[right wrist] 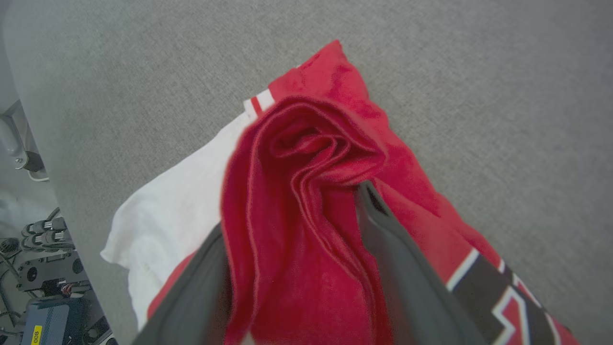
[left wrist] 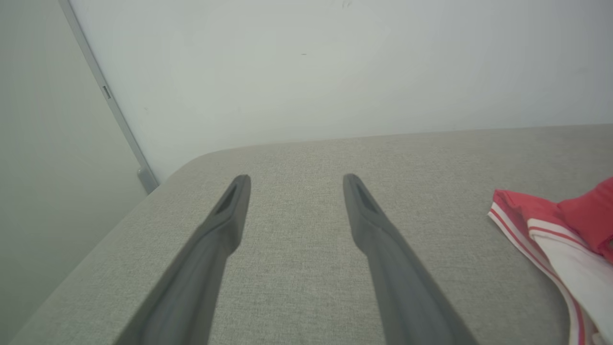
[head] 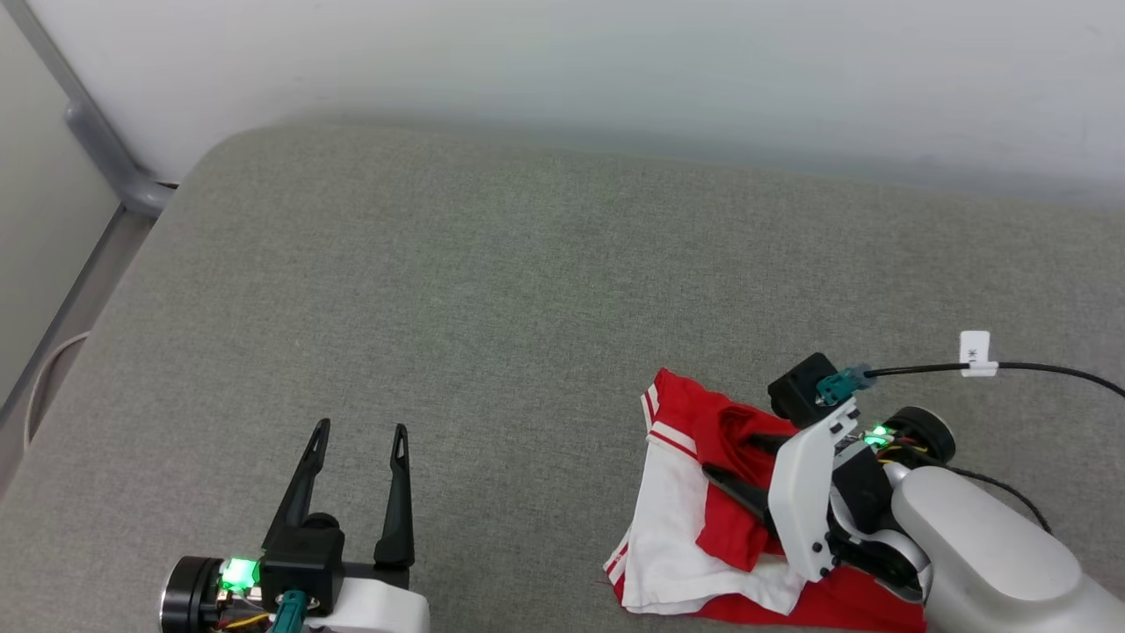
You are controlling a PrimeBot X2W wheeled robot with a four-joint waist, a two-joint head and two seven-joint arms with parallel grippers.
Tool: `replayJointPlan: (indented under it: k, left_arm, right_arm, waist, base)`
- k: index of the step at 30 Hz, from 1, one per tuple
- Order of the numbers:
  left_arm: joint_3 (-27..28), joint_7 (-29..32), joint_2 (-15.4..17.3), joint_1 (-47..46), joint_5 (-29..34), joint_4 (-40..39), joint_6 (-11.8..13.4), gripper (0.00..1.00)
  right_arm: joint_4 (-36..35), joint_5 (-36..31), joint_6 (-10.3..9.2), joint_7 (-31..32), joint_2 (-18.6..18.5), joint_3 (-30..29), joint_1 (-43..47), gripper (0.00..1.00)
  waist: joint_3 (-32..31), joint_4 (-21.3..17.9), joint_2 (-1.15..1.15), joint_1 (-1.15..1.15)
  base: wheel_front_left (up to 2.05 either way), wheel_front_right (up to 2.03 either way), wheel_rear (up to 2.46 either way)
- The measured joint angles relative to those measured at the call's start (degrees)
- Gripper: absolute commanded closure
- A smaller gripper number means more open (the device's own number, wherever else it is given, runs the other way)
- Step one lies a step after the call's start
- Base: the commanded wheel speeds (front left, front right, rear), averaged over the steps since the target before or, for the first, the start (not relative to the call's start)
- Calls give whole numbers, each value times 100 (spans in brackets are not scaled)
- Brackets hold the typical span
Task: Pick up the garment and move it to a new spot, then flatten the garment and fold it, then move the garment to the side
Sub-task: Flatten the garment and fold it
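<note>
Grey woven padded bench (head: 527,281) lies open from its rounded far-left corner across the middle; near the front edge the left gripper (head: 362,427) hovers, dark fingers spread on nothing. Toward the front-right edge lies the crumpled red jersey T-shirt with white sleeves and striped trim (head: 677,510), the right gripper (head: 728,454) over it, fingers apart around a red fold. Its black, white-outlined print (right wrist: 498,292) is cut off and unreadable, like the marks on the white cable tag (head: 975,352).

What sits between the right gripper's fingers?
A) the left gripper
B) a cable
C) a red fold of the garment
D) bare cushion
C: the right wrist view shows a bunched red fold of the garment between the spread fingers of the right gripper.
</note>
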Motion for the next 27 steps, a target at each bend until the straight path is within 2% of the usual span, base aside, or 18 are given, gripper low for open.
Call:
replayJointPlan:
  k: [6, 10, 15, 20, 22, 27]
  left_arm:
    - [63, 0, 24, 158, 1, -12, -16, 0]
    - [97, 0, 44, 263, 2, -36, -25, 0]
    - [127, 0, 75, 378, 4, -79, -43, 0]
    - [153, 0, 99, 476, 7, -125, -43, 0]
    - [158, 0, 112, 480, 7, -141, -45, 0]
    - [177, 0, 135, 493, 12, -225, -49, 0]
  right_arm:
    - [-411, -85, 0, -944, -397, -220, 122, 0]
    - [-572, -341, 0, -1624, -591, -793, 405, 0]
    - [-760, -870, 1, -2314, -606, -1700, 902, 0]
    - [-962, -1508, 1, -3007, -369, -2907, 1478, 0]
    - [-1088, -1967, 2, -3237, -245, -3350, 1716, 0]
    - [-1583, -2700, 0, -3479, 353, -4313, 2366, 0]
  waist:
    - [-229, -154, 0, 0]
    - [-380, -312, 0, 0]
    - [-543, -515, 0, -1]
    - [-659, -687, 0, -1]
    - [-683, -743, 0, -1]
    - [-728, -837, 0, -1]
  base:
    - [0, 0, 0]
    - [0, 0, 0]
    - [0, 0, 0]
    - [0, 0, 0]
    - [0, 0, 0]
    - [0, 0, 0]
